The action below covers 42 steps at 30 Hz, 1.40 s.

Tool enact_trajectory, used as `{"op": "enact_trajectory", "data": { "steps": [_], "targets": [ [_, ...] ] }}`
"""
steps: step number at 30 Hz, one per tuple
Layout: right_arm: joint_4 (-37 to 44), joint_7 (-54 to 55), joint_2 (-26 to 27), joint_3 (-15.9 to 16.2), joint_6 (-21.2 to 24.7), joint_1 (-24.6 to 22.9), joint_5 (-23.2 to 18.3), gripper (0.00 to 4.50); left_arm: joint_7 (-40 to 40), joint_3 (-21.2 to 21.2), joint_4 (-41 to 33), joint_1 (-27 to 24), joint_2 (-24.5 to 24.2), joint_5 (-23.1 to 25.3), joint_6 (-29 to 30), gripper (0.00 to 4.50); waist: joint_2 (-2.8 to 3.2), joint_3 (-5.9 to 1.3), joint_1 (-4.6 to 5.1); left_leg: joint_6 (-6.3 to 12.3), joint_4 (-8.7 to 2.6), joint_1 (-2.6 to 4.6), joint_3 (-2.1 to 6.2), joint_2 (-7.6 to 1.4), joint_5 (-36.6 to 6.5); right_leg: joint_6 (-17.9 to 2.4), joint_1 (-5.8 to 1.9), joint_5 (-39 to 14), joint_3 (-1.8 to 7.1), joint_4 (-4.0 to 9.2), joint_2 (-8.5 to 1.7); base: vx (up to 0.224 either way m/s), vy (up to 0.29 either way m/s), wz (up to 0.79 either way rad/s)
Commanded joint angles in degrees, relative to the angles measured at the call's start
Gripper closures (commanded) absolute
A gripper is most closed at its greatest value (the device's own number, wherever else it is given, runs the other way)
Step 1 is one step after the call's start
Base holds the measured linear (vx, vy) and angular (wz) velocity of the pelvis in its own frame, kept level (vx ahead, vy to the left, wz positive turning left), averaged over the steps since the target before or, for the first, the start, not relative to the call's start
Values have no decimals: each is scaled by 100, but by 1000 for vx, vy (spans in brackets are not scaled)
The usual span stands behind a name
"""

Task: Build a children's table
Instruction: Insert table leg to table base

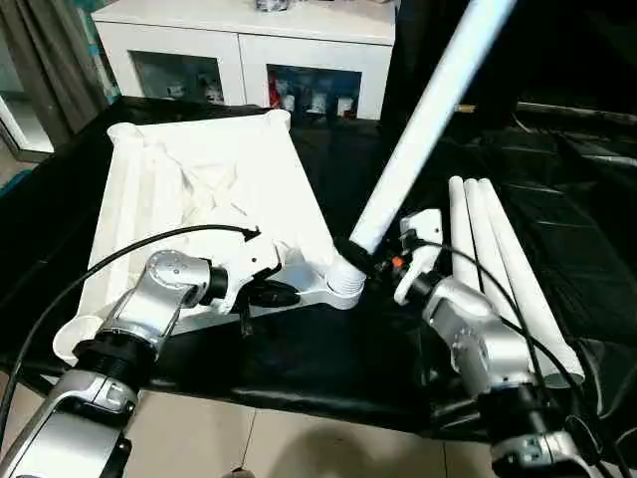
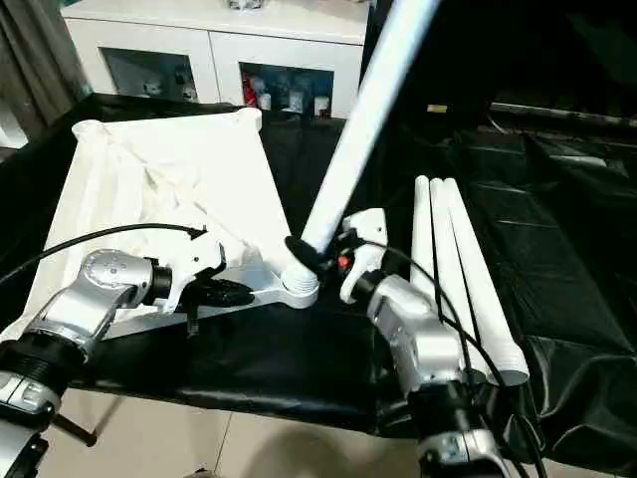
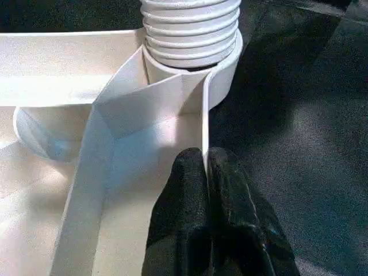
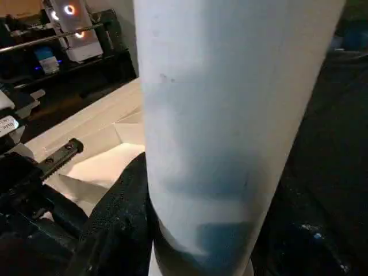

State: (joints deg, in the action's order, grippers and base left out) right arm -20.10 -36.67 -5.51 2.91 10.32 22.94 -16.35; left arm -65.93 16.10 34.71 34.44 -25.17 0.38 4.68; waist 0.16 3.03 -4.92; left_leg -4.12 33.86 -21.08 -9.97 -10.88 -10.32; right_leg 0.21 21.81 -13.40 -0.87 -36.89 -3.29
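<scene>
We see the white table top lying upside down on the black-draped surface, ribbed underside facing up, with the white glass-door cabinet standing beyond its far edge. At the table top's near corner on the robot's right, one long white leg stands in the round corner socket, its ribbed end seated there, and leans up and away from the table top toward the cabinet side.

Our right gripper grips this leg just above the socket, a black finger pressed against the tube in the right wrist view. Our left gripper is closed on the thin side wall of the table top just beside that same socket, the black fingers pinching the white wall between them.

Three more white legs lie side by side on the surface, apart from the table top on the robot's right, touching one another along their lengths.
</scene>
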Motion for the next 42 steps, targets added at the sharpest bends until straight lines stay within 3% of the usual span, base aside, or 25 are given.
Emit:
{"op": "enact_trajectory", "data": {
  "steps": [1,2,4,12,14,18,23,25,30,34,40,42],
  "targets": [
    [-189,118,-118,216,149,-179,367,263,37,70,31,71,-98,174,-24,450,74,-320,20,-241,-470,91,85,-209,-1500,-1226,-164,-679,216,513,-410,0,0,0],
    [-171,73,-141,313,135,-172,433,263,46,95,37,67,-117,211,-51,450,83,-320,20,-240,-471,90,83,-211,-1477,-1218,-162,-655,219,514,-414,0,0,0],
    [-192,-54,-202,521,143,-118,572,263,51,160,53,60,-162,297,-109,450,46,-320,21,-214,-471,91,79,-212,-1457,-1209,-160,-636,219,518,-411,0,0,0],
    [-460,-439,-332,805,360,232,697,263,43,191,90,105,-164,343,-70,450,-1,-288,67,-199,-491,88,82,-216,-1591,-1123,-135,-1236,233,560,-432,0,0,0],
    [-612,-692,-444,956,464,367,758,263,22,215,82,108,-168,333,-65,450,-2,-296,73,-193,-487,90,81,-222,-1551,-1130,-131,-1170,234,557,-432,0,0,0],
    [-934,-893,-518,918,428,496,719,263,-86,269,57,87,-185,346,-110,450,-28,-309,77,-151,-480,84,73,-220,-1467,-1175,-136,-908,230,540,-425,0,0,0],
    [-1241,-1107,-571,859,377,540,696,263,-281,284,28,40,-199,290,-212,450,-43,-309,115,-203,-504,96,85,-230,-1689,-1174,-124,-1112,226,560,-428,0,0,0],
    [-1297,-1358,-637,929,359,499,674,263,-482,303,-22,-9,-219,213,-343,450,-53,-316,125,-188,-503,92,89,-232,-1699,-1192,-131,-1045,222,563,-427,0,0,0],
    [-1275,-2021,-834,1188,202,354,697,263,-1080,390,-289,-148,-315,-40,-451,450,-58,-367,113,-30,-477,89,67,-239,-1244,-1375,-178,-11,190,481,-403,0,0,0],
    [-1243,-2377,-935,1277,85,285,713,263,-1491,506,-530,-208,-437,-89,-424,450,-65,-372,107,24,-482,104,57,-248,-1236,-1448,-196,157,177,478,-404,0,0,0],
    [-1401,-2368,-896,1255,-70,222,798,263,-1289,429,-338,-113,-374,-26,-461,450,-84,-350,92,-77,-519,135,57,-257,-1546,-1428,-175,-297,183,528,-417,0,0,0],
    [-1495,-2259,-864,1228,-118,237,833,263,-1181,407,-289,-91,-351,-2,-428,450,-91,-325,89,-148,-544,154,64,-257,-1789,-1364,-150,-741,193,570,-427,0,0,0]
  ]
}}
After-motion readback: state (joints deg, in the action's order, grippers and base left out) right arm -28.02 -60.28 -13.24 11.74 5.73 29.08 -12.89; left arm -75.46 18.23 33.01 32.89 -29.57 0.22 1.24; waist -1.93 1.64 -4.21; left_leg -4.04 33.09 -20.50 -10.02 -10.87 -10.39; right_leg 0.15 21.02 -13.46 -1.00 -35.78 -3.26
